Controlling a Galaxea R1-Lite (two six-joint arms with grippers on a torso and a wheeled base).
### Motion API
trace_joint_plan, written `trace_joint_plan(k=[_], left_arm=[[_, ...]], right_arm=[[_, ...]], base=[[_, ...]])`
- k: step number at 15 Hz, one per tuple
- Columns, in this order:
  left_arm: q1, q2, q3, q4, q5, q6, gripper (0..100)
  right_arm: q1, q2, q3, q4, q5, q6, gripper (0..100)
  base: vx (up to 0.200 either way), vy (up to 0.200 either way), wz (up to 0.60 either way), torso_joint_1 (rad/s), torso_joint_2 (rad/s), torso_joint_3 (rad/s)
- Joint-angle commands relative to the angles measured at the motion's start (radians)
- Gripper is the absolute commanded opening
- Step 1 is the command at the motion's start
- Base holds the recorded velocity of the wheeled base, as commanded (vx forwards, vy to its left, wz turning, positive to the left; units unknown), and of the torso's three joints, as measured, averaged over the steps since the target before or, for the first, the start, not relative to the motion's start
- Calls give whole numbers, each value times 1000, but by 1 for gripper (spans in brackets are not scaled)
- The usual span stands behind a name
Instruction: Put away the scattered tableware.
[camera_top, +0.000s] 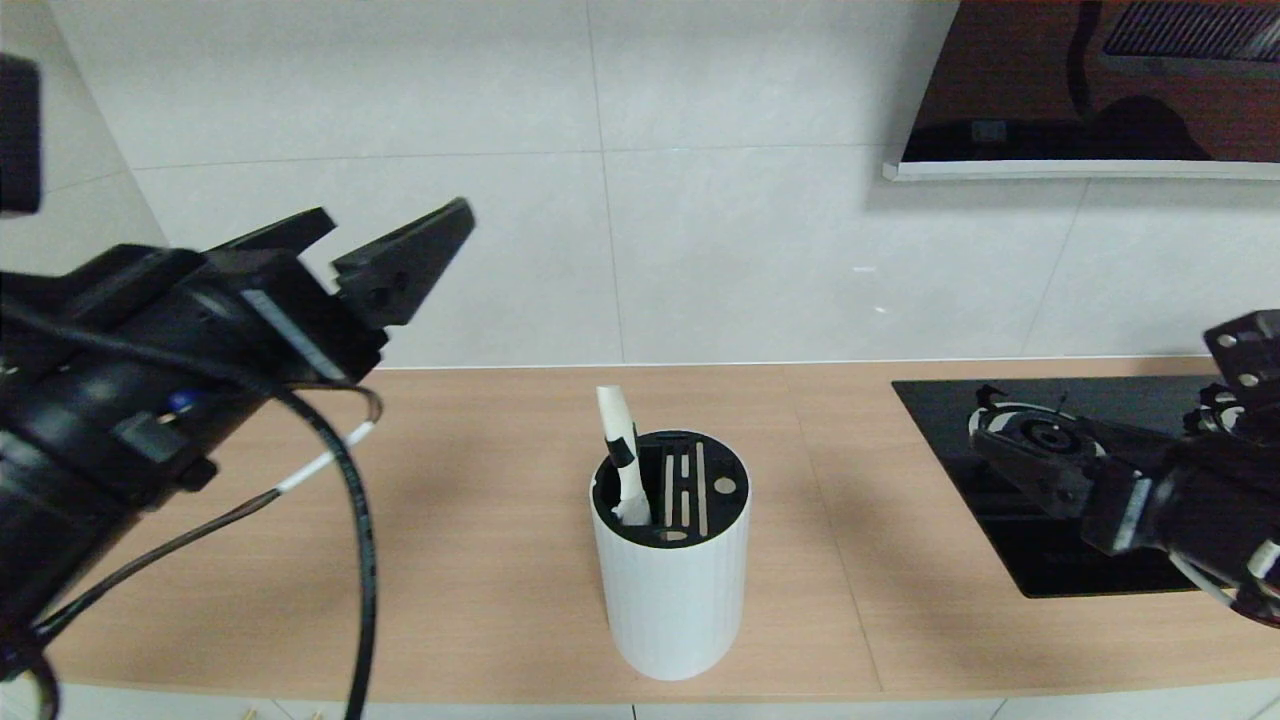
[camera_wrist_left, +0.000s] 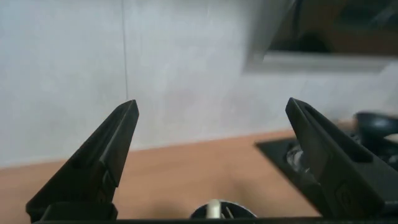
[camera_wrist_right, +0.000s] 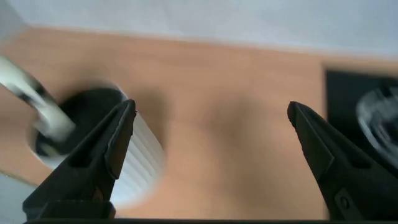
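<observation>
A white ribbed utensil holder (camera_top: 670, 590) with a black slotted top stands mid-counter near the front edge. A white utensil handle with a black band (camera_top: 620, 450) sticks up from its left opening. My left gripper (camera_top: 395, 215) hangs high above the counter's left part, open and empty; in its own view (camera_wrist_left: 211, 106) the holder's top (camera_wrist_left: 214, 213) peeks below. To the right, low over the cooktop's left edge, my right gripper (camera_top: 1010, 455) is open with nothing between its fingers (camera_wrist_right: 210, 107). Its view shows the holder (camera_wrist_right: 134, 162) and the handle (camera_wrist_right: 31, 93).
A black glass cooktop (camera_top: 1030, 560) with a burner (camera_top: 1040, 432) is set into the wooden counter (camera_top: 450, 560) at the right. A range hood (camera_top: 1080, 90) hangs on the tiled wall at the upper right. Bare counter lies either side of the holder.
</observation>
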Motion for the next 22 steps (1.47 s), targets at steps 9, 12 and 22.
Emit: trace_joint_plan(k=[9,12,22], left_arm=[[363,-1005,144,908,-84,7,100],[439,-1143,149,1025,-135,25,100],[634,-1255,434,991,-152,71,100]], right_arm=[[-309,-1102,141,618,-2,-172,100],[-381,-1136,135,627,-45,-198,100],[-484,-1234,375,581,66,-186,100]], base=[[0,0,0,0,0,0],[0,0,0,0,0,0],[0,0,0,0,0,0]])
